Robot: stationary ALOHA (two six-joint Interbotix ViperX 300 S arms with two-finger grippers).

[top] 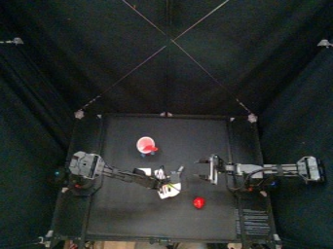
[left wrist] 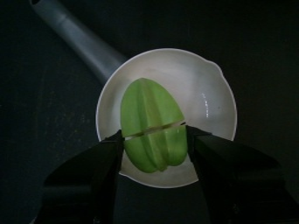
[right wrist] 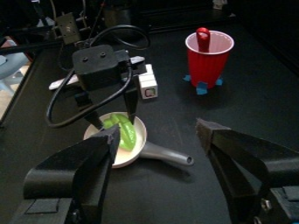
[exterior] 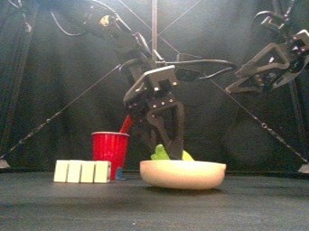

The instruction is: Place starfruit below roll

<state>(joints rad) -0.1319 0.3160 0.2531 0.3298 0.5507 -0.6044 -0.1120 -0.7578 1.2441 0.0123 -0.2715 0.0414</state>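
Left gripper (left wrist: 156, 150) clamped on starfruit (left wrist: 152, 122) inside white dish (left wrist: 216, 96), roll just beside; right gripper (right wrist: 158, 156) gaping above.

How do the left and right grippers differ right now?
The left gripper is low over the white dish, its jaws on either side of the starfruit; the right gripper hangs above the table, away from it. The left one brackets something; the right one is open and empty. Both are black and two-jawed.

Black curtains (top: 53, 58) hang behind and on both sides of the small black table (top: 124, 131).
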